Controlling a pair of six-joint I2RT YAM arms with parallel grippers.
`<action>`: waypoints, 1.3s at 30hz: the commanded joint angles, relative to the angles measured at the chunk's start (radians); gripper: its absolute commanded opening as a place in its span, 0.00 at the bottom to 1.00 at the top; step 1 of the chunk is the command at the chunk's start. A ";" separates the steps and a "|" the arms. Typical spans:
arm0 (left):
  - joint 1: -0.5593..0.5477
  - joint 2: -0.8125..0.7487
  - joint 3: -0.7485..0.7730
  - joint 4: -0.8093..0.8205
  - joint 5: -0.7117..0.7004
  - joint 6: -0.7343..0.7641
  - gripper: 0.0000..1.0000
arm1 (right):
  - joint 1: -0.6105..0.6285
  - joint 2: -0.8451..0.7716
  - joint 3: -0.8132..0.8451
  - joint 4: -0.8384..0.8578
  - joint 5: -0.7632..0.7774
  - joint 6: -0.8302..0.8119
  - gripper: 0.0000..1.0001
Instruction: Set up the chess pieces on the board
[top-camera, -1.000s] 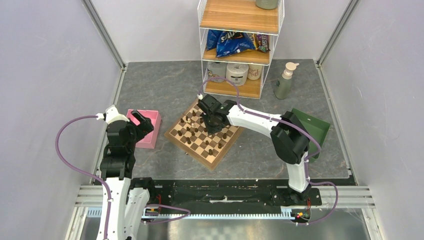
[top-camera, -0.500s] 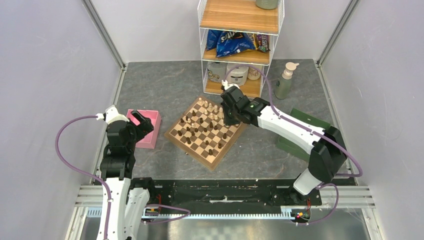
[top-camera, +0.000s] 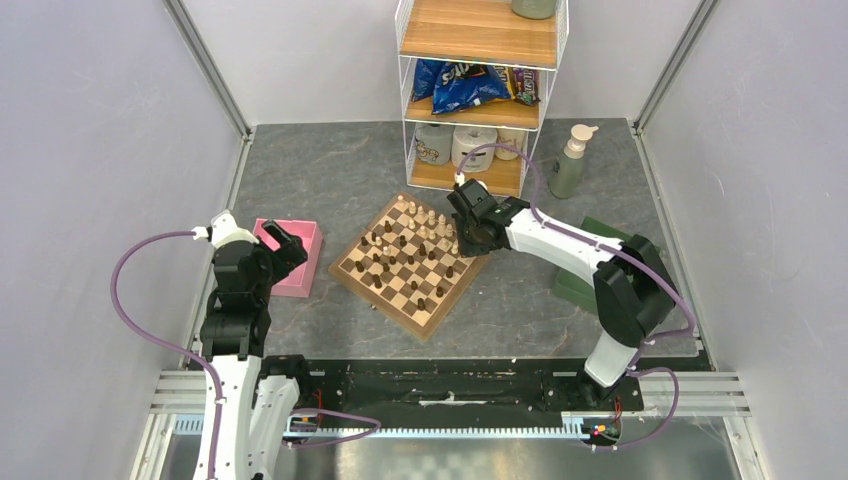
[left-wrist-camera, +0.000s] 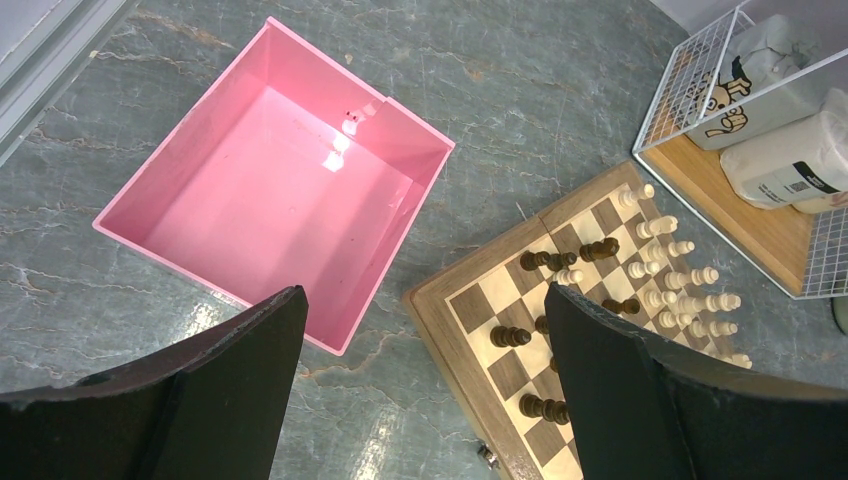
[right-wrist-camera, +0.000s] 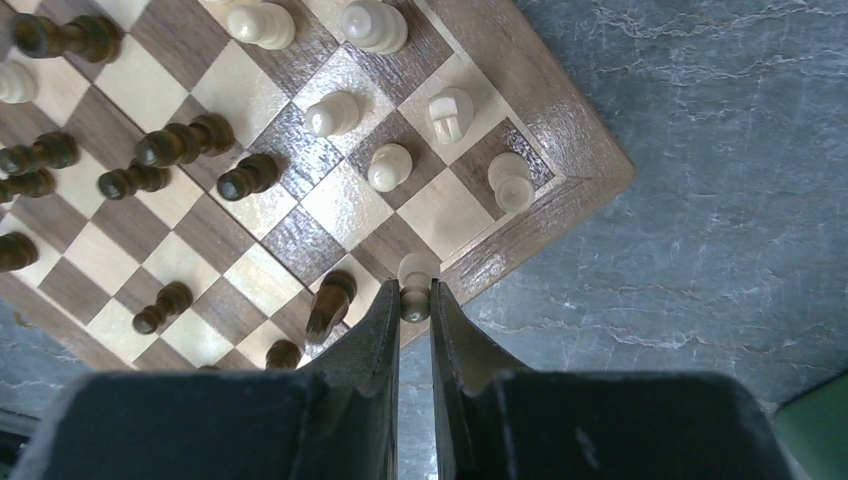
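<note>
The board (top-camera: 421, 324) lies angled in the middle of the table. Dark chess pieces (top-camera: 385, 262) stand on its near and middle squares and cream ones (top-camera: 425, 218) along its far side. My right gripper (top-camera: 463, 243) hovers over the board's right corner. In the right wrist view this gripper (right-wrist-camera: 415, 300) is shut on a small cream piece (right-wrist-camera: 416, 270) above the board's border (right-wrist-camera: 545, 115), with several cream pieces (right-wrist-camera: 390, 165) just beyond. My left gripper (left-wrist-camera: 422, 296) hangs open and empty above the table, between the pink box and the board's left edge (left-wrist-camera: 440, 312).
An empty pink box (top-camera: 302, 268) sits left of the board, also seen in the left wrist view (left-wrist-camera: 270, 200). A green tray (top-camera: 628, 256) lies at the right behind my right arm. At the back stand a wire shelf (top-camera: 478, 90) with snacks and rolls and a pump bottle (top-camera: 570, 160).
My right gripper has travelled from the board's middle to its right corner, then dipped slightly nearer. The right elbow swung out to the right and partly back. The left arm has stayed still.
</note>
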 joint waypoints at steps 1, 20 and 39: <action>0.010 -0.001 0.001 0.037 0.017 -0.022 0.96 | -0.006 0.044 0.044 0.027 0.002 -0.009 0.17; 0.013 0.007 0.003 0.037 0.021 -0.024 0.96 | -0.023 0.097 0.056 0.037 0.026 -0.014 0.19; 0.014 0.011 0.004 0.042 0.025 -0.024 0.96 | -0.024 0.067 0.074 0.027 0.008 -0.026 0.32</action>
